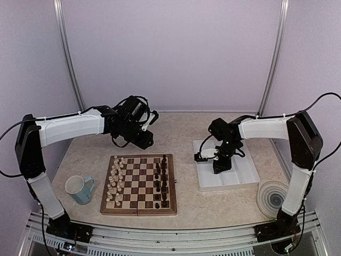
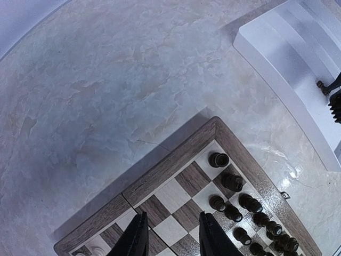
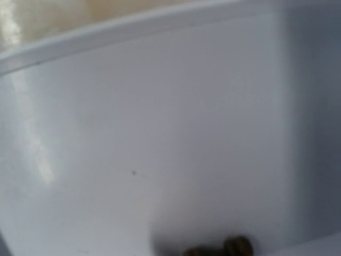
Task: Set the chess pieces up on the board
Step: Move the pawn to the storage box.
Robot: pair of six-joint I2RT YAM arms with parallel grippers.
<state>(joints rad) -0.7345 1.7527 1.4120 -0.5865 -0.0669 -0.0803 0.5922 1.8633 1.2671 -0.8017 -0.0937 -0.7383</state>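
Pale lilac walls [image 1: 170,53] enclose a beige marbled table [image 1: 181,126].

Lab robot cell; plain pale lilac walls [image 1: 170,53]; aluminium posts [image 1: 68,53]

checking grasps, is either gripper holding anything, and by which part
Left gripper holds nothing, open above the board. Right gripper is down in the tray near a dark piece; any hold cannot be told.

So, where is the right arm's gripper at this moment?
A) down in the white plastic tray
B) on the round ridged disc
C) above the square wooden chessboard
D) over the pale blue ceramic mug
A: in the top view the right gripper reaches down into the white plastic tray, which lies apart from the square wooden chessboard.
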